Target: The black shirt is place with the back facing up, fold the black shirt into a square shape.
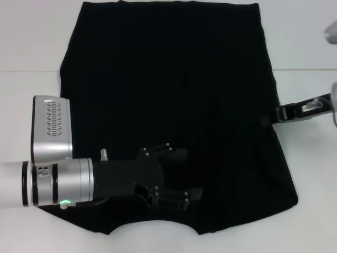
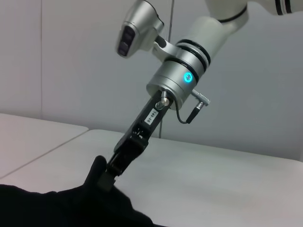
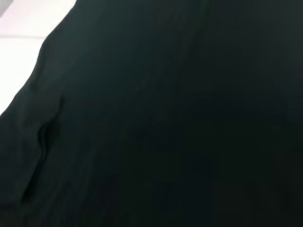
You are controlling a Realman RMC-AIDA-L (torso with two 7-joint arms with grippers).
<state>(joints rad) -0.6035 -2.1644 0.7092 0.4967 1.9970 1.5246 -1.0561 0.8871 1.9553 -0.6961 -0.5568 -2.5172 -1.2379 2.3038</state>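
Note:
The black shirt [image 1: 174, 95] lies spread flat on the white table [image 1: 31, 42], plain side up, with no lettering showing. My left gripper [image 1: 187, 175] hovers over the shirt's near-left part, its fingers spread open and pointing right with nothing between them. At the shirt's right edge, my right gripper [image 1: 275, 114] is pinched on the cloth. The left wrist view shows the right gripper [image 2: 108, 176] from the side, with a small bump of the black shirt [image 2: 57, 208] raised at its tip. The black shirt [image 3: 180, 123] fills the right wrist view.
White table surface [image 1: 310, 174] surrounds the shirt on both sides. A seam line crosses the table [image 1: 300, 70] in the upper third of the head view. In the left wrist view a pale wall [image 2: 57, 56] stands behind the table.

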